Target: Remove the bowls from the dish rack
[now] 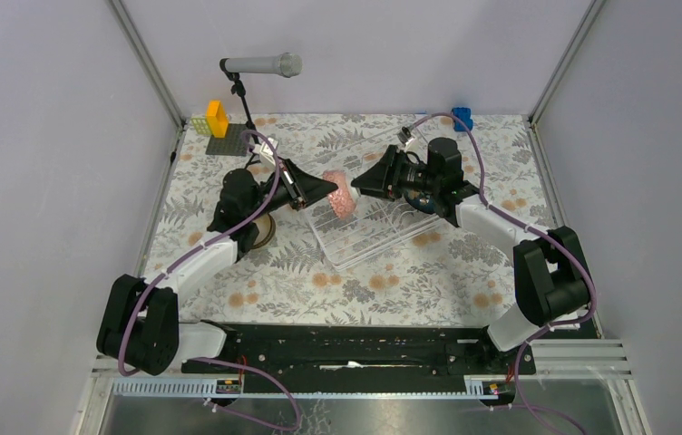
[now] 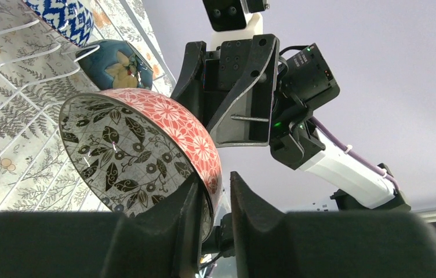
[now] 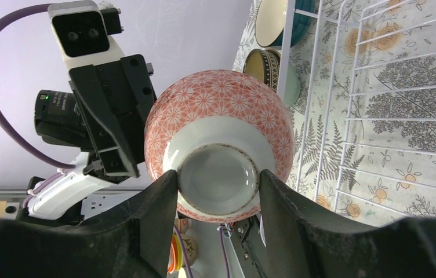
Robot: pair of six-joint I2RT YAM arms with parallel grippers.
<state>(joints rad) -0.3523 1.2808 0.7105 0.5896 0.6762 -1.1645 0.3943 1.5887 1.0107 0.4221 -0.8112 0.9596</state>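
The pink bowl (image 1: 344, 195) hangs tipped on its side above the dish rack (image 1: 369, 243), which lies on the flowered bench (image 1: 392, 285). The right fingers (image 3: 157, 208) pinch its foot ring from both sides. The left fingers (image 2: 172, 223) straddle its rim, nearly together; I cannot tell whether they press it.

Left wrist view's top edge cuts off the zigzag bowl (image 2: 65, 20).

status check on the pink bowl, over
Right gripper shut on pink bowl at its foot. Left gripper astride its rim, not yet clamped. Bowl up in the air over dish rack's left part, nothing else between the grippers.
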